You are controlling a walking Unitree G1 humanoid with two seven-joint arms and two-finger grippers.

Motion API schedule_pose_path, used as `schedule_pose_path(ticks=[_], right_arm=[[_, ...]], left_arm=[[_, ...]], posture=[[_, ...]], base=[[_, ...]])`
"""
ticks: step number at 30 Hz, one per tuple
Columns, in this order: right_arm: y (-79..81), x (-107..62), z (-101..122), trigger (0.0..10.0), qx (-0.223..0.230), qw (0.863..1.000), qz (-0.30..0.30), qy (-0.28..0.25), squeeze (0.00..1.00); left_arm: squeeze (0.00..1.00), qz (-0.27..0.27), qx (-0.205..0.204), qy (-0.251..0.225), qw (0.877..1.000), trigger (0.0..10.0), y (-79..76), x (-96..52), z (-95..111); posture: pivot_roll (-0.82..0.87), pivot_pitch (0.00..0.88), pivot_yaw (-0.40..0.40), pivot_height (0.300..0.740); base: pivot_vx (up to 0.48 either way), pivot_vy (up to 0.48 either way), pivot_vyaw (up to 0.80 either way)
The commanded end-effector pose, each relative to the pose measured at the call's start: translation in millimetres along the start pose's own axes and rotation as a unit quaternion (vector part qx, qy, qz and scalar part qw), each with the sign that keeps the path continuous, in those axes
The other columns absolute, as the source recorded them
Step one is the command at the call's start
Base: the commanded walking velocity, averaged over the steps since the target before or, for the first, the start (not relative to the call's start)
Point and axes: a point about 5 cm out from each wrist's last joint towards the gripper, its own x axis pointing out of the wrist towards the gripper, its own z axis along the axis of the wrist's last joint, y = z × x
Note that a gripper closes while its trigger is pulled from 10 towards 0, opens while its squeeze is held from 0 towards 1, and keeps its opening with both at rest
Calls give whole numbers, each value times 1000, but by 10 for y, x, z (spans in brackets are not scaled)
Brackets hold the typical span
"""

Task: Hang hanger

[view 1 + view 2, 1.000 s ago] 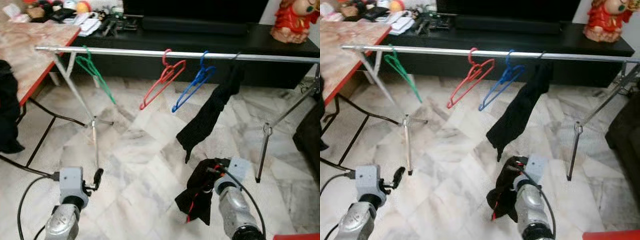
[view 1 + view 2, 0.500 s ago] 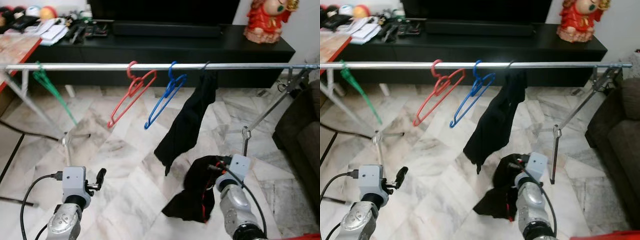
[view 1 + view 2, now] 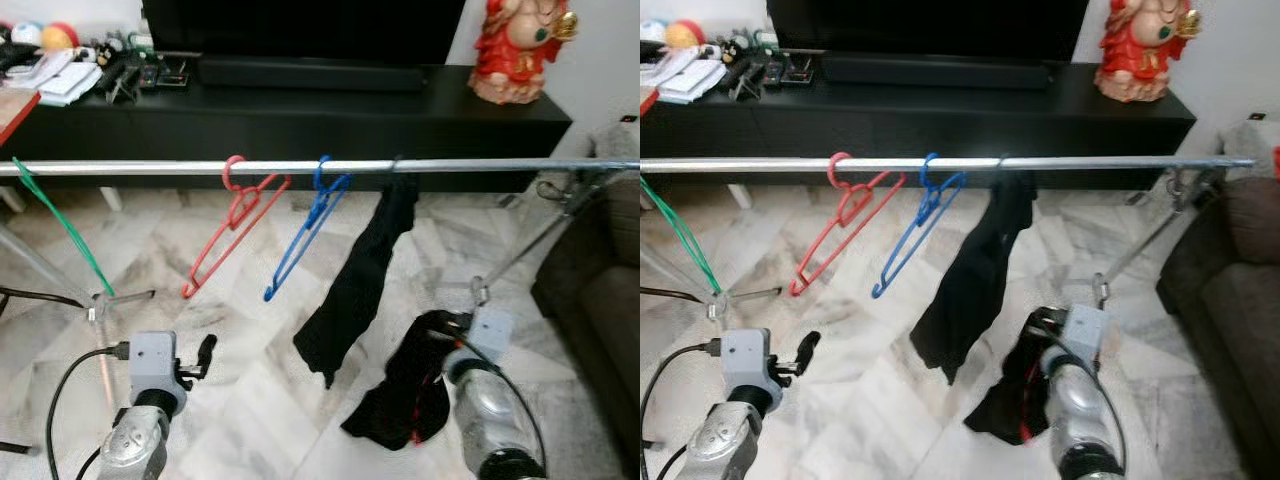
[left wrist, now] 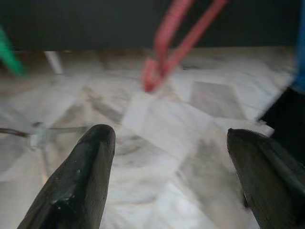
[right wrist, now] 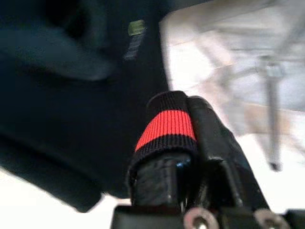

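Note:
A silver rail [image 3: 480, 165] crosses the view at mid height. On it hang a green hanger [image 3: 60, 230], a red hanger [image 3: 235, 225], a blue hanger [image 3: 305, 230] and a black garment [image 3: 362, 275] on a dark hanger hook. My right gripper [image 3: 442, 324] is below and right of that garment, shut on a second black garment with red trim [image 3: 405, 395]. In the right wrist view the fingers [image 5: 212, 143] pinch a red-striped cuff [image 5: 167, 126]. My left gripper [image 3: 205, 352] stays low on the left, open, with nothing between its fingers [image 4: 78, 181].
Behind the rail runs a long black TV cabinet [image 3: 300, 105] with a red figurine [image 3: 515, 45] and clutter [image 3: 70, 70] on it. A dark sofa [image 3: 600, 300] stands at the right. The rack's legs [image 3: 520, 250] splay over the marble floor [image 3: 240, 350].
The whole view has swung right and drawn nearer the rail, so the camera moved. The right gripper still holds the black garment; the left stays open.

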Motion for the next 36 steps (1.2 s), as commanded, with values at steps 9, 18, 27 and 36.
schedule_pose_path(ticks=[9,18,27,36], right_arm=[[-102,7,57,10000,10,1000,-8,-10,0],[-126,-7,20,10000,-4,1000,-5,-3,0],[-146,-20,-11,10000,8,1000,-16,0,0],[-169,-22,-5,10000,17,1000,-22,-3,0]], left_arm=[[0,6,0,11,1000,10000,23,-62,-57],[0,-4,29,5,1000,10000,51,-92,-27],[0,-13,35,-3,999,10000,7,-82,10],[0,-9,36,-8,999,10000,33,-85,40]], posture=[[63,176,-38,740],[68,178,-31,740],[70,179,-29,740],[72,182,-38,740]], base=[[258,0,247],[0,-87,0],[0,-480,0],[0,-107,0]])
